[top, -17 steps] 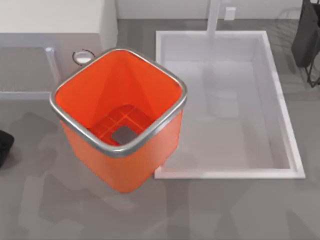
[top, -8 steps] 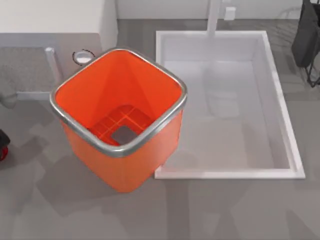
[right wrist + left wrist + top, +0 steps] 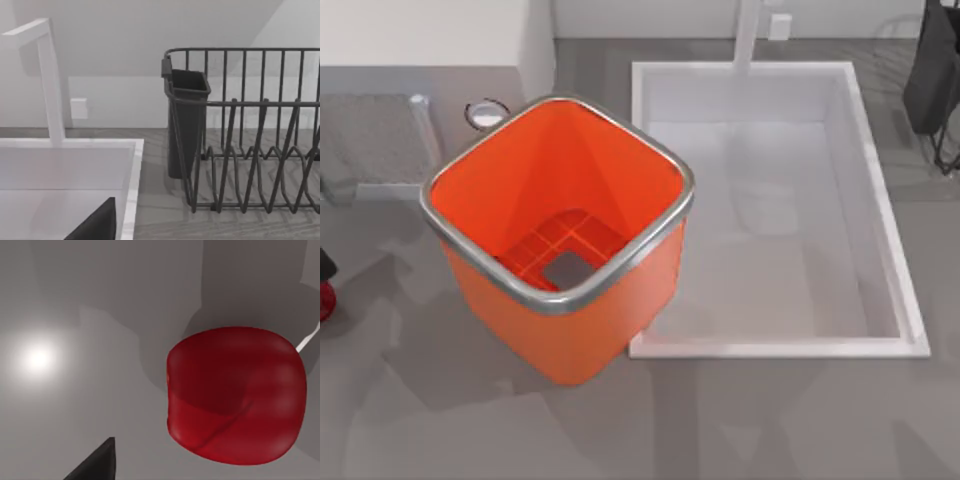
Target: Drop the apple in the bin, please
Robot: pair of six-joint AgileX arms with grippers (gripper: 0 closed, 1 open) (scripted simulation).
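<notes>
My left gripper [image 3: 323, 268] sits at the table's far left edge, directly above the apple [image 3: 235, 395], which lies on the grey tabletop [image 3: 740, 420] well left of the orange bin [image 3: 560, 330]; I cannot tell how its fingers stand. The bin stands upright beside the white sink basin [image 3: 910, 330], touching its left rim. My right arm is parked at the far right, facing a dark wire dish rack [image 3: 250, 150].

apple [image 3: 235, 395]: dark red, shiny | bin [image 3: 570, 330]: bright orange, silver rim, grid squares on bottom | tray [image 3: 880, 230]: white | worktop [image 3: 770, 420]: grey, wood-like lines | rack [image 3: 250, 150]: dark grey wire | cup [image 3: 185, 120]: dark grey
</notes>
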